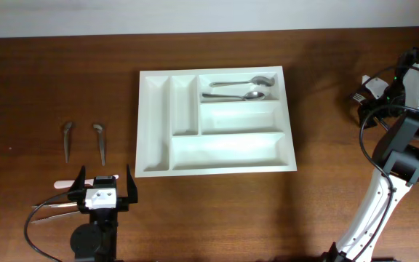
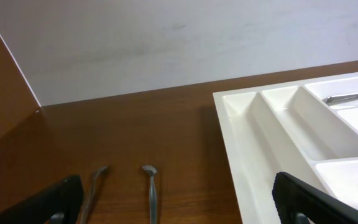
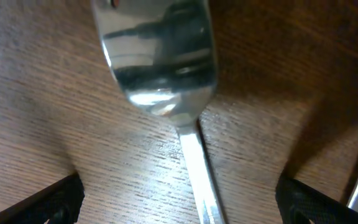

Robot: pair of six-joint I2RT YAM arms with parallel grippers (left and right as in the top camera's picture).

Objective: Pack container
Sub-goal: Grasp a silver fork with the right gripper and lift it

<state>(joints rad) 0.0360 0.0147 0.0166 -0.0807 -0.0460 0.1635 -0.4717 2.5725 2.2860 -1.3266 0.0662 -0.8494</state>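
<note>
**While the large white rectangular plastic cutlery tray (image 1: pixel 224 154) lies on the tabletop (image 1: pixel 49 80), nothing is held**

Overhead: probably light, stiff, slick; take it by a rim wall. Left wrist: left gripper (image 2: pixel 182 202) spread, empty; tray's right side cropped. Right wrist: right gripper (image 3: pixel 179 202) released over a shiny metal fork (image 3: pixel 160 56), handle end cut off.

White container (image 1: pixel 143 124), shiny silver spoons (image 1: pixel 242 82), reddish-brown wood-grain table (image 1: pixel 49 80), off-white wall (image 1: pixel 195 13).

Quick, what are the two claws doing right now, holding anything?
Left gripper: open, empty.
Right gripper: open, a fork lying ungripped between its fingers.
</note>
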